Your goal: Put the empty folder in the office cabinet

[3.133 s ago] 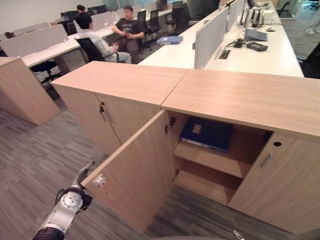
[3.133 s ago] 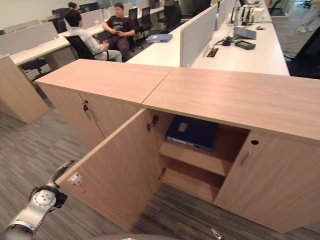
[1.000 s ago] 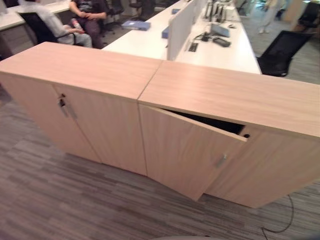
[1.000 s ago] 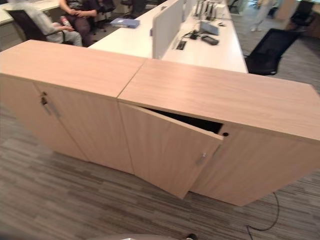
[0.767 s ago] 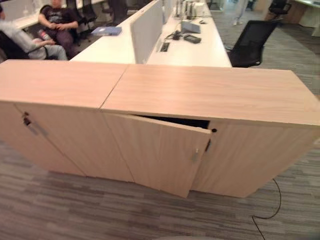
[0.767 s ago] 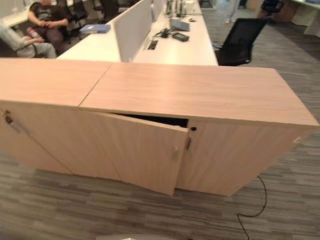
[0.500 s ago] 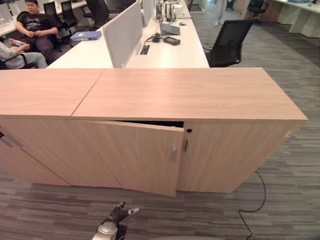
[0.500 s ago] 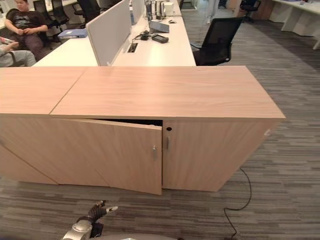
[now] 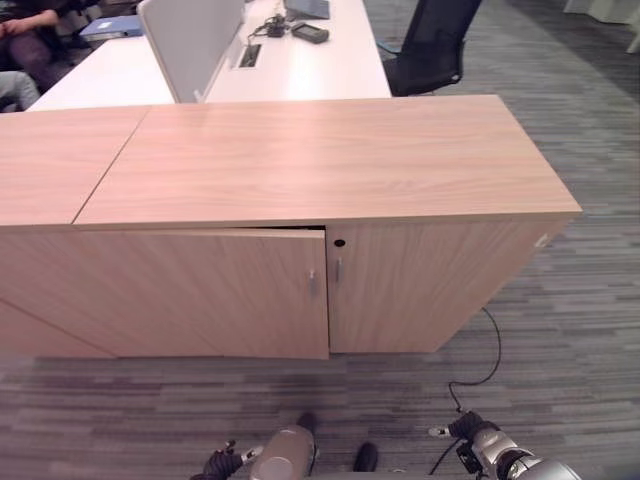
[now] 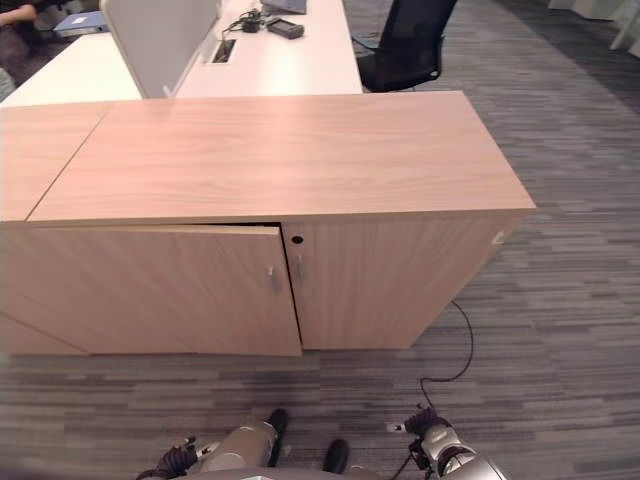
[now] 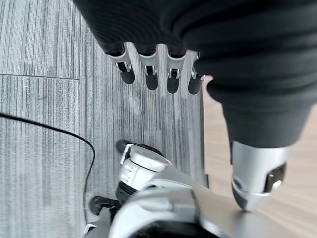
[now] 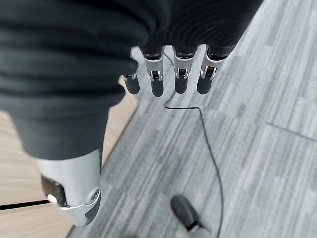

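Note:
The light wood office cabinet (image 9: 320,160) stands in front of me. Its left door (image 9: 200,290) is almost shut, with a thin dark gap along its top edge. The right door (image 9: 420,280) is shut. The doors hide the shelves and whatever lies on them. My left hand (image 9: 222,464) hangs low over the carpet at the bottom of the eye views. Its fingers (image 11: 148,74) are straight and hold nothing. My right hand (image 9: 468,432) hangs low at the lower right. Its fingers (image 12: 181,74) are straight too and hold nothing.
A second wood cabinet (image 9: 50,160) joins on the left. Behind them stands a white desk (image 9: 300,70) with a grey divider screen (image 9: 190,35), a black chair (image 9: 430,45) and a blue folder (image 9: 110,27). A seated person (image 9: 25,25) is at the far left. Grey carpet (image 9: 560,330) lies all round.
The cabinet door has swung from wide open to almost shut, hiding the blue folder on the upper shelf. The camera has turned right and tilted down. Both hands now hang low.

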`<state>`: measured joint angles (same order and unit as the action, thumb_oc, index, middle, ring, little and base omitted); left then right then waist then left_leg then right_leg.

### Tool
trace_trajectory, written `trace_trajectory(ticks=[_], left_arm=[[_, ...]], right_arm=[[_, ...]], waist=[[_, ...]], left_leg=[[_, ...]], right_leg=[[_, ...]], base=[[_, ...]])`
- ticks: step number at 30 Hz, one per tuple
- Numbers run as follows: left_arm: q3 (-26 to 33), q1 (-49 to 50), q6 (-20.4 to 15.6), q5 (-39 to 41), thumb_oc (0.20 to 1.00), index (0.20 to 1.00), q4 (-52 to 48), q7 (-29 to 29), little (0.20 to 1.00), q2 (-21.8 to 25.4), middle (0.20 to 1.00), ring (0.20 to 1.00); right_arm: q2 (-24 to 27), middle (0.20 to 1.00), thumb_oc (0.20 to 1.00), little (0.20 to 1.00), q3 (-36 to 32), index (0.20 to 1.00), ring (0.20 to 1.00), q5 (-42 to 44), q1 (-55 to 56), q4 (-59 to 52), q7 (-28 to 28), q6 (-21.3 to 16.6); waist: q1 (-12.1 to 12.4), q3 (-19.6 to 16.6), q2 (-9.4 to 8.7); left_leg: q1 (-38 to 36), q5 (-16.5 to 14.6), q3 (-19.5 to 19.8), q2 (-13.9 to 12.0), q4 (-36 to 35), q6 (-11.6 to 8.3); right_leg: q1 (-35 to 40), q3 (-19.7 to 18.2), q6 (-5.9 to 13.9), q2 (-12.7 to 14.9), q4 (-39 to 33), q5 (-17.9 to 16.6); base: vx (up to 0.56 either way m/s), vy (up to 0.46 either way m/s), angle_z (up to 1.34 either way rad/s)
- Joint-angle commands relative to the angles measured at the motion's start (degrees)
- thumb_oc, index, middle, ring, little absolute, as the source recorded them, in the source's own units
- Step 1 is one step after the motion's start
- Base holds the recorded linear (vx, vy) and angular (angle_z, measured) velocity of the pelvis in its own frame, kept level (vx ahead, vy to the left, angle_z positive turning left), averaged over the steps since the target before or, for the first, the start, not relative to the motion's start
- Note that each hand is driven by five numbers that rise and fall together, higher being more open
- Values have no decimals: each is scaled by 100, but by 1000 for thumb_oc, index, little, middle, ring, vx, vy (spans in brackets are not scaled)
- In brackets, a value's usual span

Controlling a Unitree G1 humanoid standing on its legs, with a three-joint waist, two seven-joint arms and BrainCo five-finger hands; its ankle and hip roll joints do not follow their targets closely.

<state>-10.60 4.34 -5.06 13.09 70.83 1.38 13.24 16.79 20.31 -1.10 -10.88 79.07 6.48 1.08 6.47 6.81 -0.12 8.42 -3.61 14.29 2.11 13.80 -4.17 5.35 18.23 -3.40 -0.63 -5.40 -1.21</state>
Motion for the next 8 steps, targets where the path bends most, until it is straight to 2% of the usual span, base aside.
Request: trace_trajectory(ticks=[1,2,3,8], left_arm=[[197,-136,-58,-109,1000,1000,222,-6,1000,17,1000,1000],[217,-150,-68,-143,1000,1000,265,14,1000,24,1000,1000],[220,-182,-104,-164,1000,1000,218,43,1000,24,1000,1000],[119,-269,-96,-431,1000,1000,210,51,1000,68,1000,1000]], right_arm=[[-25,1000,1000,1000,-181,1000,1000,254,-73,157,-2,-33],[-29,1000,1000,1000,-228,1000,1000,287,-58,173,-4,-28],[-70,1000,1000,1000,-230,1000,1000,256,95,84,-9,-25],[-177,1000,1000,1000,-178,1000,1000,198,371,19,-63,-57]], waist=[[146,-137,-201],[113,-204,-203],[78,-281,-187],[-21,-417,-135]], left_leg=[[-297,-634,-195,159,-26,318],[-396,-502,-198,163,-318,321],[-617,-245,-177,160,-856,327],[-950,49,-172,89,-1562,356]], right_leg=[[-43,-57,659,238,40,286],[-76,-16,672,288,40,260],[-112,-14,687,341,40,228],[-154,-62,739,376,40,231]], base=[[61,127,2],[51,177,-21],[27,132,-21],[34,95,-1]])
